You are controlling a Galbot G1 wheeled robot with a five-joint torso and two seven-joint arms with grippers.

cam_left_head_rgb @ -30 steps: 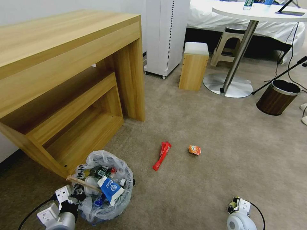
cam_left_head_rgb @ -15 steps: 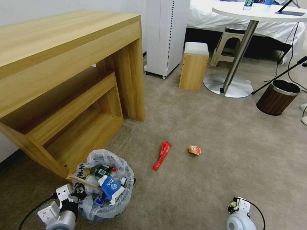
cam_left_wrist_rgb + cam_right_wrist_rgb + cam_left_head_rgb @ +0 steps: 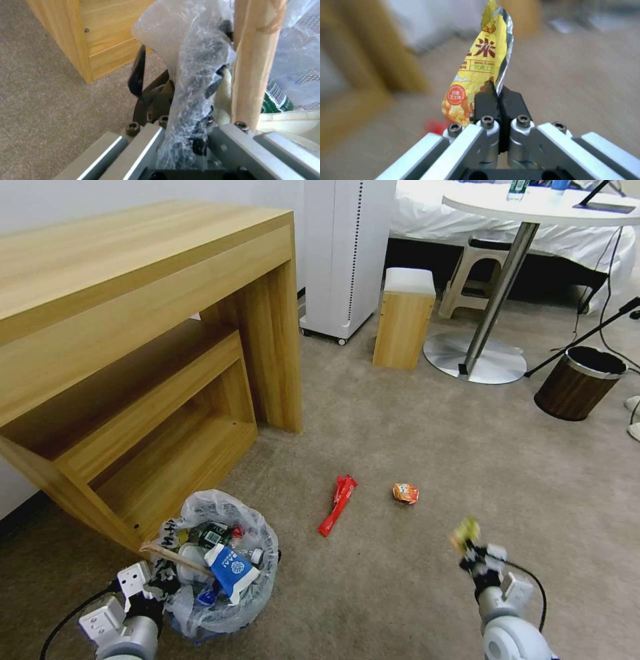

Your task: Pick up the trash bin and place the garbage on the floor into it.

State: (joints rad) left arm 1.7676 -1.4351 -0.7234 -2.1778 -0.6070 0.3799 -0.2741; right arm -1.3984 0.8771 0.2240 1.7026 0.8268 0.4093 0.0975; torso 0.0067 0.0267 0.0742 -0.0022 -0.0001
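Trash bin (image 3: 220, 573) sits beside the desk (image 3: 133, 347), my left gripper (image 3: 157, 590) clamped on its plastic rim. My right gripper (image 3: 475, 560) has risen since a second ago, pinching a yellow wrapper (image 3: 480, 70), well apart from the bin. Red wrapper (image 3: 338, 505) and orange wrapper (image 3: 405, 493) lie beyond the bin, uncollected.

bin liner (image 3: 220, 513): crinkled clear plastic; wrapper (image 3: 480, 65): glossy foil; carpet (image 3: 427, 447): matt
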